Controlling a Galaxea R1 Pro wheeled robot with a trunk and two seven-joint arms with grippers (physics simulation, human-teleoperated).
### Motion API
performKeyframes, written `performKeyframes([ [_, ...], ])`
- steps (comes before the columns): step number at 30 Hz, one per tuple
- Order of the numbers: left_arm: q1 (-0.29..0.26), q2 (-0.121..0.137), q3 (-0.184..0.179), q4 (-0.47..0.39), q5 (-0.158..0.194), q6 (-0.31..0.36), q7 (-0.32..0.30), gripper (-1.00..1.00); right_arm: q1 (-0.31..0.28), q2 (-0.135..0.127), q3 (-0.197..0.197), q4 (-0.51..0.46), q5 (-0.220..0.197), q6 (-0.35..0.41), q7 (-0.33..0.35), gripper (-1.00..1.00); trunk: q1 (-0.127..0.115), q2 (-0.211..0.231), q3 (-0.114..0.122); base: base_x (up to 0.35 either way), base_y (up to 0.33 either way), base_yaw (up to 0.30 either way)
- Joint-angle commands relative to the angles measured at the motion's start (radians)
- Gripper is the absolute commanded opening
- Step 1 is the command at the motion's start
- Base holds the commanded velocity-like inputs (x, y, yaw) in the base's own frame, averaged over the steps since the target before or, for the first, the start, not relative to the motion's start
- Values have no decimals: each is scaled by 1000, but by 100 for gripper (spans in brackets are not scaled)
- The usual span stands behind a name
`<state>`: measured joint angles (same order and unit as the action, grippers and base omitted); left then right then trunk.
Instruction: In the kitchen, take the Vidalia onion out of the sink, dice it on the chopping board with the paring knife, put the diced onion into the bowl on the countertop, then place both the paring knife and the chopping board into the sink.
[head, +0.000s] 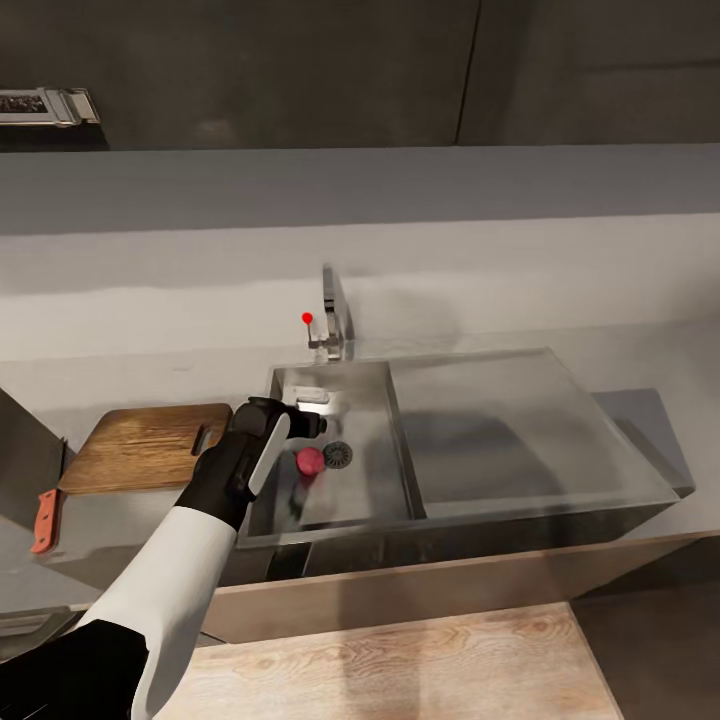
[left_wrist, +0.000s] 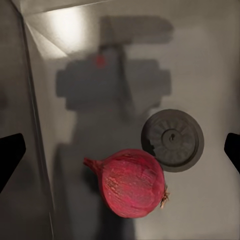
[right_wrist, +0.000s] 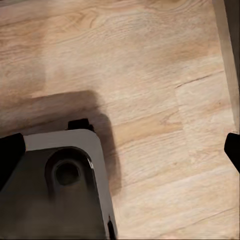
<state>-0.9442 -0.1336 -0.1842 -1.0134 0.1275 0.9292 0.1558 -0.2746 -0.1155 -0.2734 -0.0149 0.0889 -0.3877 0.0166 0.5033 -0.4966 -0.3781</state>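
To lift the Vidalia onion (left_wrist: 132, 182) from the sink (head: 395, 420), lower the wide-open, empty left gripper (left_wrist: 120, 150) until both fingertips straddle the bulb, low in the wrist frame, then close.

L arm (head: 165, 590): white shell, black wrist | L pincer (head: 300, 425): black w/ white strip, fingertips maybe dark.

Soft dim render, overhead light, blurry shadows

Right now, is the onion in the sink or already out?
In the sink. The Vidalia onion lies on the basin floor beside the drain, under the open left gripper.
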Motion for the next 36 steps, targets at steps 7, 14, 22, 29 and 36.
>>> performKeyframes([
  [7,-1,0,-2,9,11,3,10,100,53,16,-8,2,9,-1,7,100,0,-1,-1,0,0,0],
  [14,-1,0,-3,25,11,0,10,100,68,22,-9,2,9,2,4,100,0,-1,-10,0,0,0],
  [22,-1,0,-3,63,11,-56,10,100,69,22,-9,1,9,3,0,100,0,-1,-22,0,0,0],
  [29,-1,0,-3,83,11,-60,10,100,69,22,-9,1,9,3,0,100,0,-1,-33,0,0,0],
  [36,-1,0,-3,94,11,-61,10,100,69,22,-9,1,9,3,0,100,0,-1,-45,0,0,0],
])
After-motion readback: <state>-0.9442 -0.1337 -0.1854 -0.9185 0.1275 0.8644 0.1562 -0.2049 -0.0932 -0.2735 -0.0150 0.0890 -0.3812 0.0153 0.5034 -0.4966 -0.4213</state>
